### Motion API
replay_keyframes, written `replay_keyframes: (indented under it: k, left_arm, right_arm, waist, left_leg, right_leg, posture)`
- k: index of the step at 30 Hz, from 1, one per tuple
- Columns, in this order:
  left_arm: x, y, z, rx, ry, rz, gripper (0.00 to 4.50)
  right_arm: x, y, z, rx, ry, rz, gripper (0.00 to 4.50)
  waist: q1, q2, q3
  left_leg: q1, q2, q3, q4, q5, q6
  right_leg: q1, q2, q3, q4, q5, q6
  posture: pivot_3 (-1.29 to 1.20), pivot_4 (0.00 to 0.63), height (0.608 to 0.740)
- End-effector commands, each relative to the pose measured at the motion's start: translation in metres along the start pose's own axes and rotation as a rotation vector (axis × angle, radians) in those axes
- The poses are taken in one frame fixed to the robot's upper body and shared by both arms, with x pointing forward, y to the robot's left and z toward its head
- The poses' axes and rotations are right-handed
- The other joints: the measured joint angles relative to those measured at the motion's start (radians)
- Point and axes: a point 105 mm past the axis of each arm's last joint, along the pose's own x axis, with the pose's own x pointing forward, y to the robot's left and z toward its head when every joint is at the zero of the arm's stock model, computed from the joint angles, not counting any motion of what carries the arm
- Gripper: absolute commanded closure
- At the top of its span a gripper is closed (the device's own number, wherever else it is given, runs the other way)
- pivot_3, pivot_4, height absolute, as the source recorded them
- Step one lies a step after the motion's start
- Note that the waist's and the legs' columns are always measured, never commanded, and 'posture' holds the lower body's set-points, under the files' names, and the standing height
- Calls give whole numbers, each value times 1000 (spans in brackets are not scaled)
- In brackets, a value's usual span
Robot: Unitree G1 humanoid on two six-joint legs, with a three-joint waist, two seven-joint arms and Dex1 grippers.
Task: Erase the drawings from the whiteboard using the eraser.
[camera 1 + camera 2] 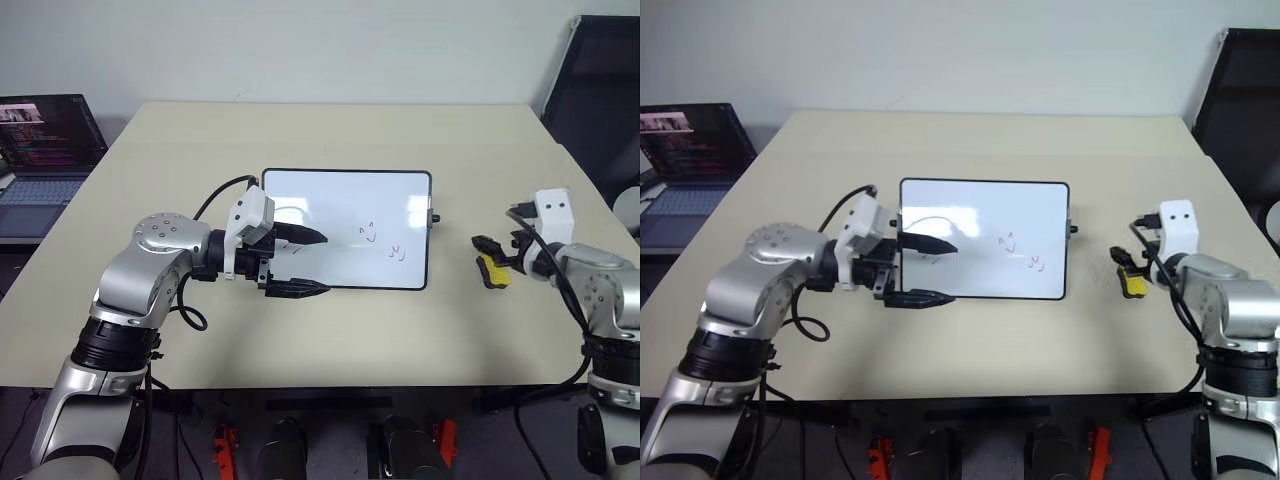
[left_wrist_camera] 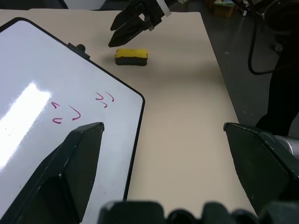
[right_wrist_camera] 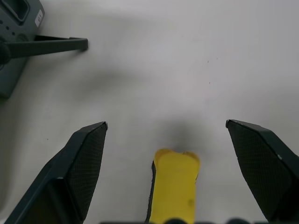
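Note:
The whiteboard (image 1: pixel 345 200) lies flat in the middle of the table, black-framed, with small reddish drawings (image 1: pixel 369 234) near its right end, also seen as the squiggles (image 2: pixel 65 114). My left gripper (image 1: pixel 315 263) is open. One finger hangs over the board's left part and the other sits just off its near edge. The eraser (image 1: pixel 493 272), a yellow block with a dark underside, lies on the table to the right of the board. My right gripper (image 3: pixel 166 123) is open just above it. The eraser (image 3: pixel 174 186) lies between and below those fingers, not gripped.
An open laptop (image 1: pixel 45 150) stands off the table's left side. A black chair (image 1: pixel 600 90) is at the far right. The beige table (image 1: pixel 340 135) has bare room behind the board and along its near edge.

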Motion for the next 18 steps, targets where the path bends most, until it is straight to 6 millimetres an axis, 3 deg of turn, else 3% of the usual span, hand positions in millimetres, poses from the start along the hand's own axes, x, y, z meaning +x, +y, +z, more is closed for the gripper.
replay_keyframes:
  k: [1,18]
  left_arm:
    - [-2,-2,7,47,-7,-3,0]
    - [0,-6,11,55,-13,-22,0]
  right_arm:
    - [-2,-6,4,-21,-31,-40,274]
    - [11,-11,-22,4,28,-50,274]
  waist:
    - [0,0,0]
    - [0,0,0]
  left_leg:
    - [0,0,0,0,0,0]
    - [0,0,0,0,0,0]
  right_leg:
    - [0,0,0,0,0,0]
    - [0,0,0,0,0,0]
  posture:
    - [0,150,740]
    - [0,150,740]
